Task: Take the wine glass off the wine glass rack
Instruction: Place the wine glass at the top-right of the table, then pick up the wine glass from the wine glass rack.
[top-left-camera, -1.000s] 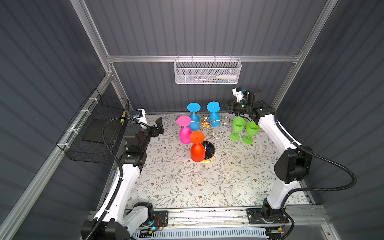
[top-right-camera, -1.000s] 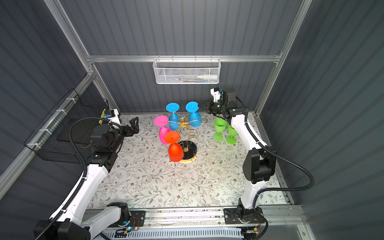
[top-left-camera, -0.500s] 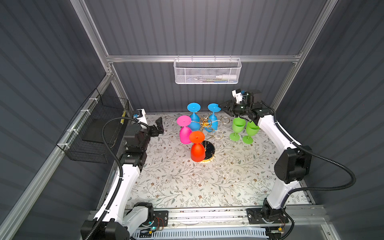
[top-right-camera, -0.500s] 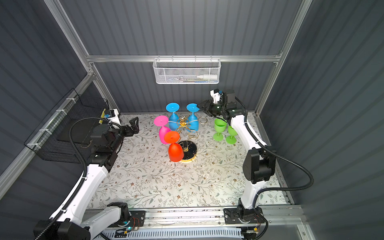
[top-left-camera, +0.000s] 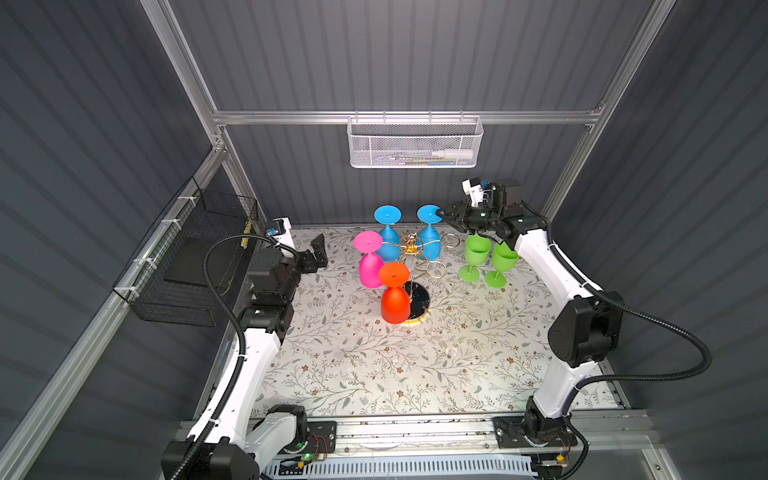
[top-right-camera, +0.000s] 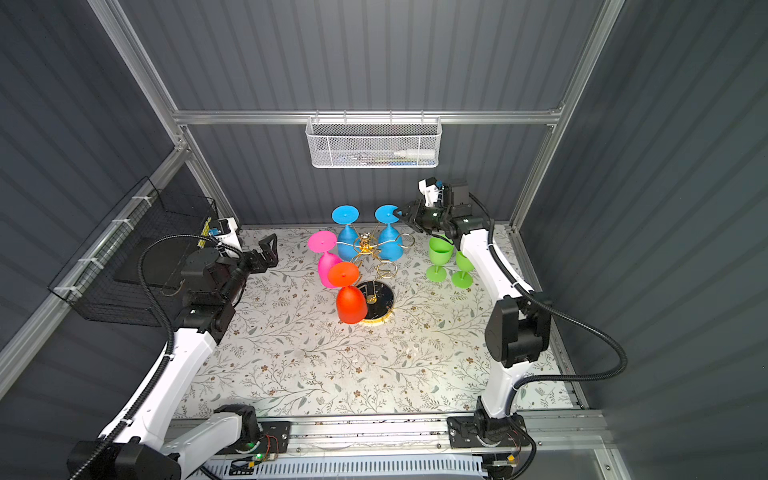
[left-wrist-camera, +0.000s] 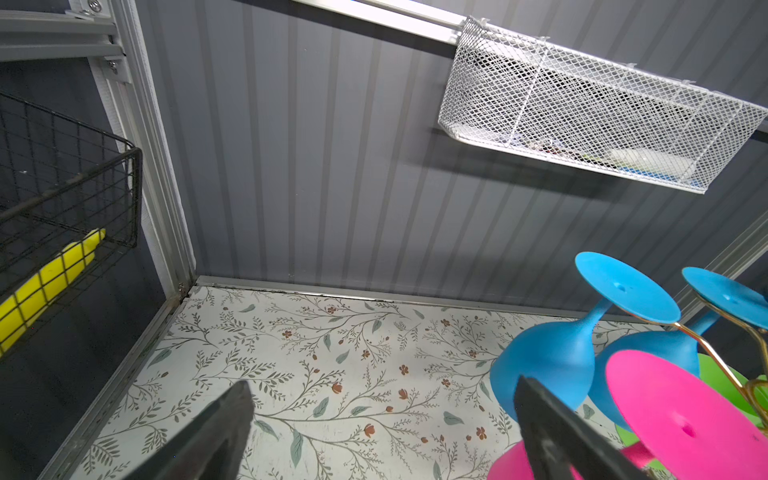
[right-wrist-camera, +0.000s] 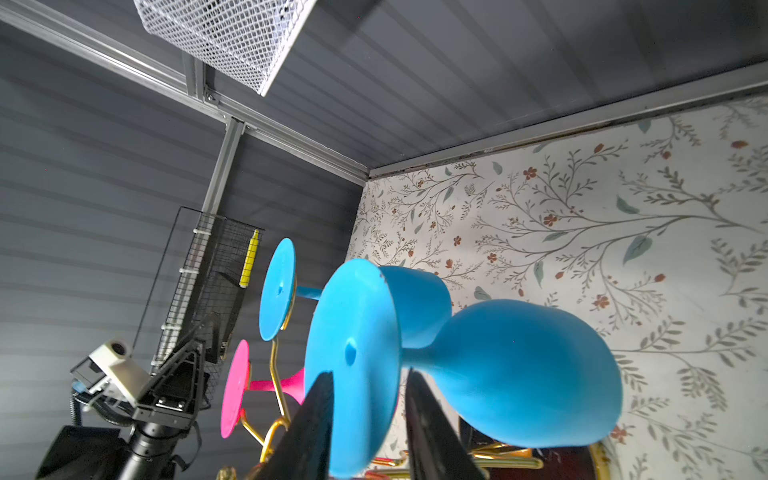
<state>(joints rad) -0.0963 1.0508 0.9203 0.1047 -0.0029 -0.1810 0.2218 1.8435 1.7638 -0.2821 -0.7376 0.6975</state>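
The gold wine glass rack (top-left-camera: 409, 249) stands on its round black base (top-left-camera: 419, 297) at the back middle of the table. Hanging upside down from it are two blue glasses, a pink one (top-left-camera: 370, 270) and an orange one (top-left-camera: 395, 305). My right gripper (top-left-camera: 446, 216) (right-wrist-camera: 368, 374) is at the foot of the right-hand blue wine glass (top-left-camera: 429, 245) (right-wrist-camera: 519, 374), its fingers closing on either face of the foot disc. My left gripper (top-left-camera: 320, 251) (left-wrist-camera: 382, 386) hovers open left of the rack, holding nothing.
Two green glasses (top-left-camera: 476, 253) (top-left-camera: 500, 264) stand upright on the table right of the rack, just under my right arm. A white mesh basket (top-left-camera: 415, 143) hangs on the back wall. A black wire basket (top-left-camera: 187, 257) hangs on the left wall.
My right gripper has stayed at the blue glass's foot, opening and now closing around the disc. The left arm has not moved.
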